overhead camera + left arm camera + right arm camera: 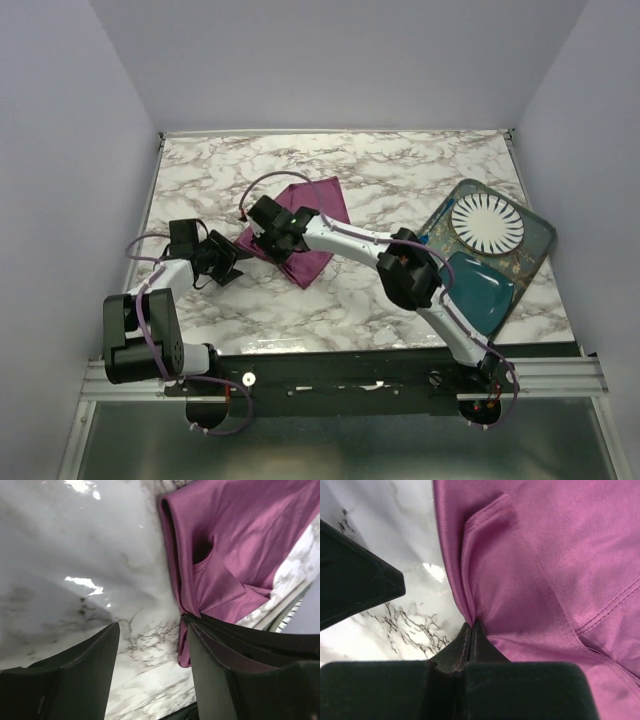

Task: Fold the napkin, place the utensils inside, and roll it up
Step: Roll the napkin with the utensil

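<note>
From my console I count one napkin (322, 203), one tray (532, 250) and two arms, all on the marble table (400, 165).

The napkin is plum-purple and lies left of the table's middle, folded over on itself into a rough diamond, with both grippers at its left side. I cannot make out any utensils outside the tray in these views.

The right gripper (262, 238) reaches across from the right base to the napkin's left corner. On the right wrist camera its fingers meet tip to tip at the cloth (545, 555), with a pleat of the folded edge caught between them, so the right gripper (472, 627) is pinching the napkin.

The left gripper (228, 265) sits just beside the napkin's lower left edge. On its wrist camera the left gripper (150, 630) has its jaws well apart with only bare marble between them. It holds nothing. The finger on the right of that view overlaps the napkin's (235, 540) hem, and I cannot tell whether it touches it.

The tray is the only container, set at an angle well to the right of the napkin. It holds three things: one white plate (487, 224) with dark radial lines at its far end, one teal-blue flat piece (478, 290) at its near end (mat or dish, I cannot tell which), and one thin blue utensil at its left edge, partly hidden by the right arm.
</note>
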